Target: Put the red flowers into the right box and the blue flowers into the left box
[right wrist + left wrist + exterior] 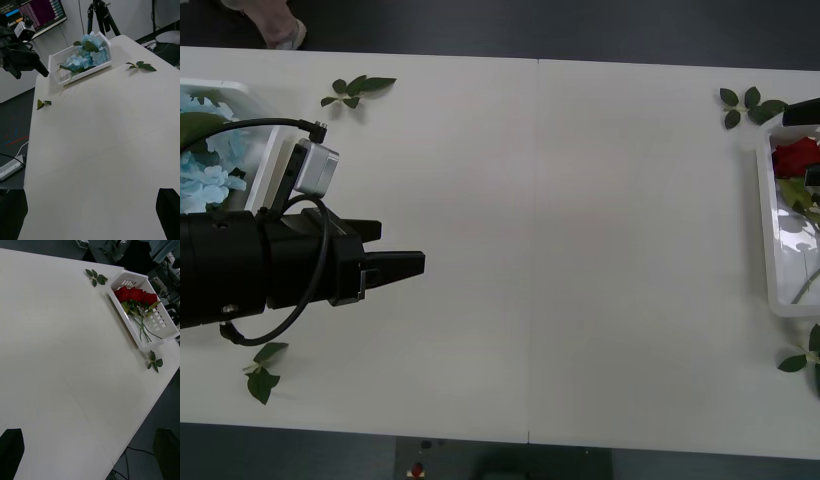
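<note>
Two black fingers (11,450) of the left gripper (89,453) spread wide apart, clamped on nothing, hanging above bare table (580,250). In the front view, at the table's 9 o'clock side, tips aimed toward 3 o'clock. Just behind it, at 10 o'clock, the left box (56,62), heaped with blue flowers (88,52), one stem poking out over the rim. Fingers (168,210) of the right gripper (92,215) likewise spread apart and holding nothing, over the table's 3 o'clock edge. There too the right box (165,328), with red flowers (135,295) lying inside, blooms bunched at one end, stems running toward the other. Four loose leaf sprigs (358,88) on the table outside the boxes, at 11, 8, 2 and 4 o'clock.
</note>
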Available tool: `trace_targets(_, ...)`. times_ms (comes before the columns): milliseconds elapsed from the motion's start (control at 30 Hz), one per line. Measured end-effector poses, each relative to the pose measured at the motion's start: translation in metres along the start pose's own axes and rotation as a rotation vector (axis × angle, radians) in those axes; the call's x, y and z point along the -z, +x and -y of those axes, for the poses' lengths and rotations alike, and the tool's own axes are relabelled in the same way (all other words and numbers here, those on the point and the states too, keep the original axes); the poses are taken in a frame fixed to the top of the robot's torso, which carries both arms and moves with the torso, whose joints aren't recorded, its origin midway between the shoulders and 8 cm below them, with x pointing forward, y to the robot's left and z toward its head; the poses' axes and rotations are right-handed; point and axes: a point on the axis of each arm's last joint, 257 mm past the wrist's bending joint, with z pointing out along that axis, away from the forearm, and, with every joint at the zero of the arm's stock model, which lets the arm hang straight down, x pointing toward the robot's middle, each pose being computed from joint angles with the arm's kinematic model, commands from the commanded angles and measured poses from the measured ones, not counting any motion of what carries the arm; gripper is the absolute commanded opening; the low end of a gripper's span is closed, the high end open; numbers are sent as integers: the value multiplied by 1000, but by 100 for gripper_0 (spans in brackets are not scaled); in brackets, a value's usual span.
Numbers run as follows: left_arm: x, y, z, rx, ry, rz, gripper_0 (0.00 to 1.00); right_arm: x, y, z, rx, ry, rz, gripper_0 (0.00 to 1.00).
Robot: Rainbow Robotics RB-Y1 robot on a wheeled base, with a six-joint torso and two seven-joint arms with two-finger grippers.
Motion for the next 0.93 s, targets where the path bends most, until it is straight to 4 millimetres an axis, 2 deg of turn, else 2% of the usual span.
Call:
trace_targets(333,0,0,0,0,0,0,100,-35,7,-14,34,-82,-82,100)
trace_targets(933,0,0,0,0,0,0,100,-30,4,-12,39,-67,-69,100)
